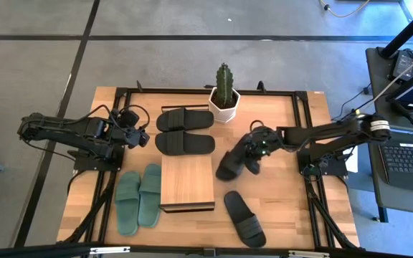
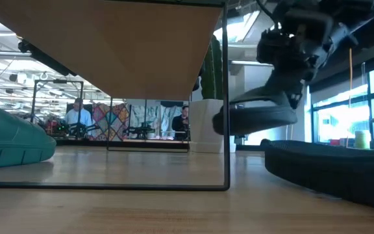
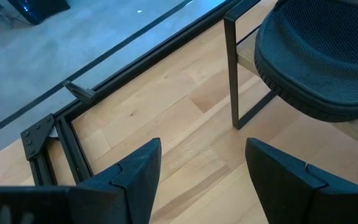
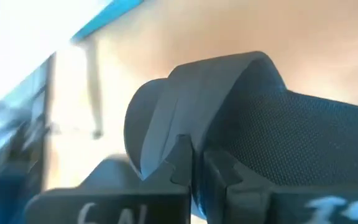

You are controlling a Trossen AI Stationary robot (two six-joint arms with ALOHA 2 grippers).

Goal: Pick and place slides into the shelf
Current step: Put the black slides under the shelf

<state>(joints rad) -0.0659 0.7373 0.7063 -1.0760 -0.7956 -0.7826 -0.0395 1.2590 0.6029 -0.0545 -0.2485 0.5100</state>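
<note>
Currently right gripper [image 1: 252, 159] is clamped on the strap of a black slide [image 1: 235, 163], held lifted just right of the shelf [image 1: 187, 183], while left gripper [image 1: 139, 135] waits with fingers apart at the table's left, near the black pair [image 1: 185, 130].

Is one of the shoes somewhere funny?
Yes. One black slide is off the table, tilted, pinched by its strap in the right gripper beside the shelf. Its partner lies alone near the table's front edge, while the other slides sit in neat pairs.
</note>
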